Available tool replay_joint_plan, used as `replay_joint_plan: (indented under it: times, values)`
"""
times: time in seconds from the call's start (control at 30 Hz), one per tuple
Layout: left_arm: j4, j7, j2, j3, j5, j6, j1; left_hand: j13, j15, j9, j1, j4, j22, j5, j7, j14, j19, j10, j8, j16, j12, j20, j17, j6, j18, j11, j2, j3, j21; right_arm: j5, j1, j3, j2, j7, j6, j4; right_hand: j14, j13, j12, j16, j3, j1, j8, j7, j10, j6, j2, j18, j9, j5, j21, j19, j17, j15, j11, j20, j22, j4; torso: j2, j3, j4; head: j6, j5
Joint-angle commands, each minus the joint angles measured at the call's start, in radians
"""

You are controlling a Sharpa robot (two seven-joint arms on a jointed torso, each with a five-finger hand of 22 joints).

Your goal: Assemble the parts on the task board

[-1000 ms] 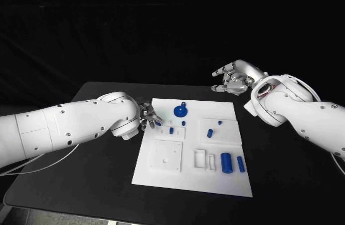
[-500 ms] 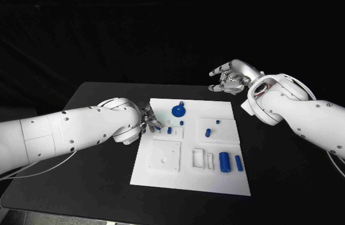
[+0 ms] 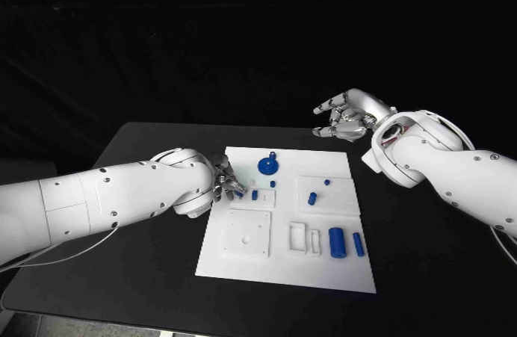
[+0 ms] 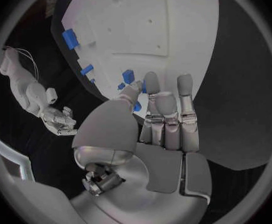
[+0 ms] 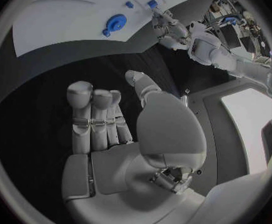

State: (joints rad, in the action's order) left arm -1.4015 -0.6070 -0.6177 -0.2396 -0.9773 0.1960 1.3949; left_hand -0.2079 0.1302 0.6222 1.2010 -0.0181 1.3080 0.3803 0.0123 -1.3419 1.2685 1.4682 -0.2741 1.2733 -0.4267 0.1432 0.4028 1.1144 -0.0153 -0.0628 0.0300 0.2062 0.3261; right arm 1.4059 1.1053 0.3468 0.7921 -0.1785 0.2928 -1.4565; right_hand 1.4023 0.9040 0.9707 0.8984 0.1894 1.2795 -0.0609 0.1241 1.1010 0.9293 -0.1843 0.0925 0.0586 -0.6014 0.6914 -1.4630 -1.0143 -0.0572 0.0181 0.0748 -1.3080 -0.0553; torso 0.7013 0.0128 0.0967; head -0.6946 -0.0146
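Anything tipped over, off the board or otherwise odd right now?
Nothing stands out. The task board lies flat on the table, the blue parts sit on it, none on the black table. The left robot hand works at its edge; the right robot hand hangs empty beyond it.

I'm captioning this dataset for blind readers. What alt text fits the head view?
A white task board lies on a black table, and the robot's left hand works at the board's left edge beside a small blue part. The right hand hangs empty above the table's far edge.
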Motion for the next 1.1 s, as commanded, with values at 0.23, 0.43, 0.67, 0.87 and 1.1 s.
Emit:
replay_joint_plan:
  times: [0.23, 0.43, 0.67, 0.87, 1.1]
  values:
    - [0.009, 0.007, 0.014, 0.000, -0.031, -0.027, -0.005, 0.000, 0.001, 0.352, 0.002, -0.033, 0.018, 0.006, -0.032, -0.006, 0.001, 0.039, -0.002, -0.006, -0.002, 0.004, 0.002, 0.034, 0.015, -0.006, 0.011, 0.042, 0.005, 0.006, -0.001, 0.001, -0.001, 0.000, -0.023, -0.001, 0.003, 0.000, -0.004, -0.007, 0.009, -0.013, 0.001, -0.002, -0.001, 0.006, 0.001, 0.011, 0.001, -0.006, 0.000, -0.023, 0.001, -0.004, -0.007, 0.004, -0.080, 0.000, 0.001, 0.0004, -0.0013, 0.000, -0.001]
    - [0.011, 0.005, 0.016, 0.000, -0.035, -0.038, -0.008, 0.000, 0.001, 0.352, 0.002, -0.033, 0.018, 0.006, -0.032, -0.006, 0.001, 0.039, -0.002, -0.006, -0.002, 0.004, 0.002, 0.034, 0.015, -0.006, 0.011, 0.042, 0.005, 0.007, -0.001, 0.001, 0.000, -0.002, -0.026, -0.002, 0.003, 0.000, -0.004, -0.006, 0.011, -0.013, 0.001, -0.002, -0.001, 0.006, 0.001, 0.011, 0.001, -0.010, -0.001, -0.023, 0.001, -0.004, -0.008, 0.005, -0.080, -0.001, 0.001, 0.0003, 0.0002, -0.002, 0.002]
    - [0.013, 0.001, 0.014, 0.000, -0.043, -0.047, -0.010, 0.000, 0.001, 0.353, 0.003, -0.034, 0.017, 0.006, -0.032, -0.007, 0.001, 0.038, -0.002, -0.008, -0.002, 0.004, 0.003, 0.033, 0.015, -0.006, 0.011, 0.044, 0.005, 0.007, -0.001, 0.001, 0.001, -0.002, -0.027, -0.001, 0.003, 0.000, -0.004, -0.006, 0.011, -0.013, 0.001, -0.002, -0.001, 0.006, 0.001, 0.011, 0.001, -0.010, -0.001, -0.023, 0.001, -0.004, -0.008, 0.005, -0.080, -0.001, 0.000, -0.0012, 0.0011, -0.004, 0.007]
    - [0.014, -0.001, 0.012, 0.000, -0.050, -0.053, -0.010, 0.000, 0.001, 0.353, 0.004, -0.036, 0.017, 0.007, -0.031, -0.007, 0.000, 0.038, -0.002, -0.008, -0.002, 0.004, 0.003, 0.033, 0.015, -0.006, 0.011, 0.045, 0.005, 0.007, -0.001, 0.001, 0.000, -0.002, -0.028, 0.000, 0.003, 0.000, -0.004, -0.006, 0.011, -0.013, 0.001, -0.002, -0.001, 0.006, 0.001, 0.011, 0.001, -0.010, -0.001, -0.023, 0.001, -0.004, -0.008, 0.005, -0.080, -0.001, 0.000, -0.0005, 0.0006, -0.003, 0.005]
    - [0.011, -0.005, 0.011, 0.000, -0.052, -0.073, -0.010, -0.001, 0.001, 0.355, 0.003, -0.038, 0.017, 0.008, -0.031, -0.007, 0.000, 0.038, -0.003, -0.009, -0.002, 0.004, 0.005, 0.033, 0.015, -0.005, 0.012, 0.046, 0.006, 0.007, -0.001, 0.001, -0.001, -0.001, -0.029, 0.002, 0.003, 0.000, -0.004, -0.006, 0.011, -0.013, 0.001, -0.002, -0.001, 0.006, 0.001, 0.011, 0.001, -0.010, -0.001, -0.023, 0.001, -0.004, -0.008, 0.005, -0.080, -0.001, 0.000, -0.0007, 0.0004, -0.006, 0.002]
